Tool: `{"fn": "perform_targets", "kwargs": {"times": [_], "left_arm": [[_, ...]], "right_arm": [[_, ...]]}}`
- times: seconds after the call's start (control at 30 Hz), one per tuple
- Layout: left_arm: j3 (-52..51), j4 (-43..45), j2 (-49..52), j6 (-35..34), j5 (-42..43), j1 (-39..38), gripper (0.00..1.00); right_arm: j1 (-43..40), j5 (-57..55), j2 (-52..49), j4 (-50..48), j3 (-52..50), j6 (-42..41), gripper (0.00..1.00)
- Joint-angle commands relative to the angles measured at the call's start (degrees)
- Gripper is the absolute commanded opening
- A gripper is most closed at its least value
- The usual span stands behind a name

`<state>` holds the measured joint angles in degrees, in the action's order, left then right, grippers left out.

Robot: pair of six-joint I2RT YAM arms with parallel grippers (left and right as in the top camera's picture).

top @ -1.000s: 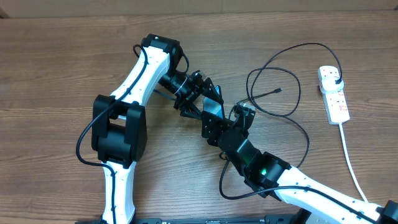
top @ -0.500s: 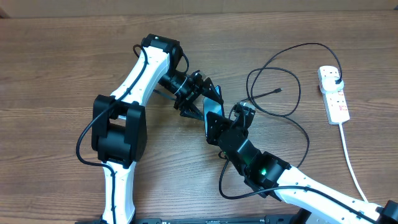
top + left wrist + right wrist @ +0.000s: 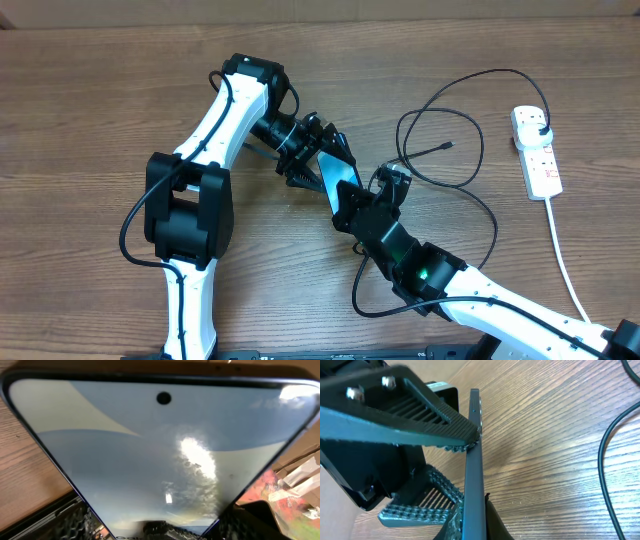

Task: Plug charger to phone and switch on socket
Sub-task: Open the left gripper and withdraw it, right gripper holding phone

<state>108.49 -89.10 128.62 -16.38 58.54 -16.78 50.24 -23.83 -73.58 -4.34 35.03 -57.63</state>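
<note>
Glass-fronted slim light-blue smartphone (image 3: 160, 455) at the centre of the wooden table (image 3: 90, 90), pinched edgewise by the right claw (image 3: 348, 198); left claw (image 3: 325, 163) spread around it at eleven o'clock. Likely slippery, stiff, fragile: hold its long edges. Black cable tip (image 3: 448, 146) at two o'clock.

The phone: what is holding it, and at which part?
The right gripper holds the phone, jaws shut across its flat faces near one end; for the left gripper, unclear.

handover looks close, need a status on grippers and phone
Right gripper shut on phone edge. Left gripper wide around phone, grip unclear. Charger tip loose on table, not in phone.
</note>
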Motion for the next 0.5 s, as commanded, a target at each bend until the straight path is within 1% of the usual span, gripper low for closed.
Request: {"fn": "perform_targets", "kwargs": {"times": [0.0,0.1,0.2,0.27,0.37,0.43,0.47], "left_arm": [[1.51,1.84,0.07,0.48,2.62,-0.39,1.00],[1.51,2.62,0.07,-0.37,2.84,-0.09,1.00],[1.66,2.10,0.04,0.57,2.82,1.14,1.00],[2.34,0.52,0.04,3.41,2.84,2.49,1.00],[4.31,-4.24,-0.04,9.31,2.80,4.76,1.00],[6.54,-7.80,-0.07,13.20,2.95,6.38,0.98],[7.28,-7.78,-0.44,13.44,2.73,7.04,0.97]], "right_arm": [[0.74,3.10,0.70,-1.79,1.53,1.05,0.04],[0.59,1.14,0.79,-1.03,1.53,2.58,0.04],[-0.61,-0.35,2.60,1.64,1.53,2.54,0.04],[-1.95,-0.33,5.11,4.11,1.53,2.43,0.04],[-4.46,-0.31,10.62,9.77,1.53,0.39,0.04],[-6.47,-0.07,15.02,14.36,1.53,-2.58,0.04],[-7.50,0.11,17.29,16.65,1.53,-4.22,0.04]]}}
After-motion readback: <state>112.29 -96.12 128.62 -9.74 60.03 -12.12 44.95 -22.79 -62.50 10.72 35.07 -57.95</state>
